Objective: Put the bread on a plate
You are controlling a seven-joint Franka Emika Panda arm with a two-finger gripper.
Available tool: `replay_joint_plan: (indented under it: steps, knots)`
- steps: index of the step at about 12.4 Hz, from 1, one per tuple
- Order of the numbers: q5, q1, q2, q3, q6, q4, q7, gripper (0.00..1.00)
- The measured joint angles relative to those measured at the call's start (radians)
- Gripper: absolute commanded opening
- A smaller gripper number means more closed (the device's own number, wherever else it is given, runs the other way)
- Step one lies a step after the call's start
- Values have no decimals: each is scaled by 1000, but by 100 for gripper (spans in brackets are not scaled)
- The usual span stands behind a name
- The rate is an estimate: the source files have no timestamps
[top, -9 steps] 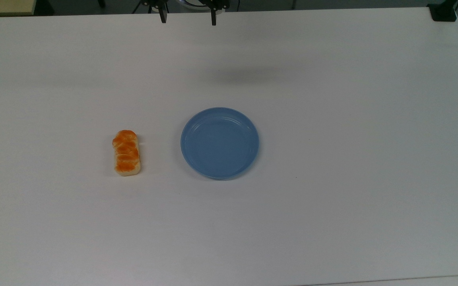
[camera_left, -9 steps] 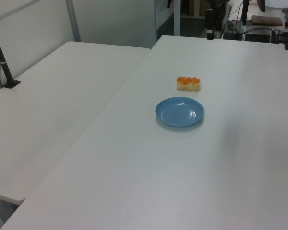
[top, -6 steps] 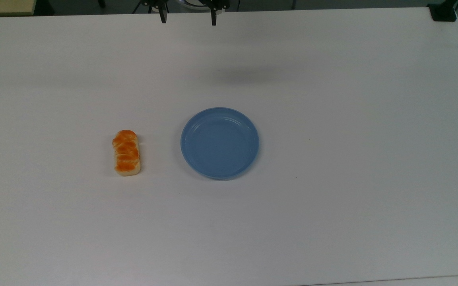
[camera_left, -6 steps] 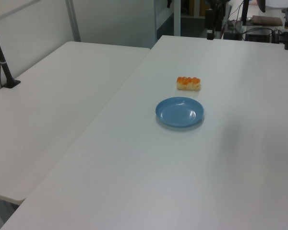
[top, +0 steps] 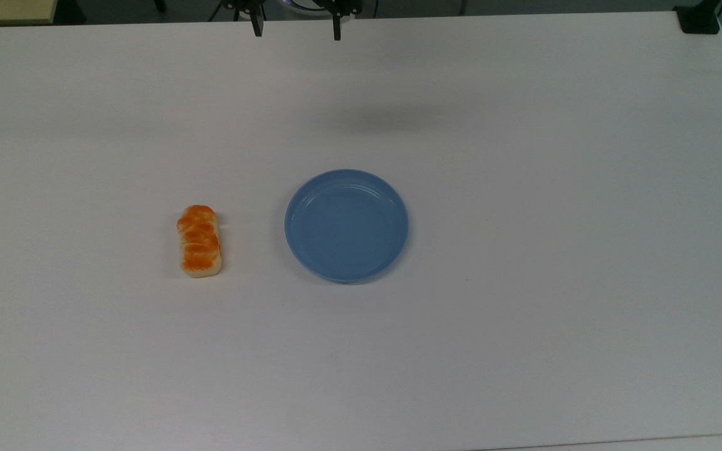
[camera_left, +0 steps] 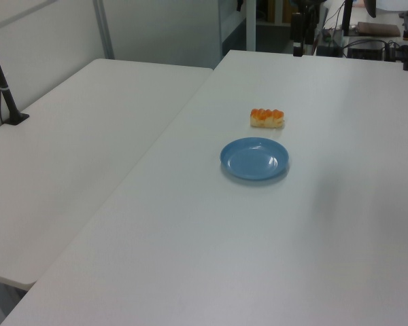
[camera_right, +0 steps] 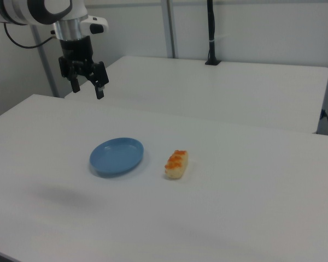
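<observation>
**Bread and plate apart on the table, tool raised and spread**

The white table point(top: 524, 313) carries two things. The blue plate point(top: 346, 225) lies flat near the middle, with nothing on it. The bread point(top: 198, 241) lies on the table just beside the plate, on the top view's left, not touching it, with its long side running roughly along the plate's edge. In the right view the arm holds the tool point(camera_right: 87, 87) high above the table, well apart from both things, its two fingers spread and pointing down with nothing between them.

The task appears not yet begun. The loaf looks glossy and lumpy on top, so a grip across its width may slip or tilt it. Its softness cannot be judged from here; a hard squeeze might dent it. A descent off centre could push the bread away, and a release near the raised rim could leave it half off the plate.
</observation>
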Motion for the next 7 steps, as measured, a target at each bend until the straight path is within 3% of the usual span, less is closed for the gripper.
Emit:
replay_joint_plan:
  steps: [7]
  knots:
    - [0,0,1,0,0,-2,-10,100]
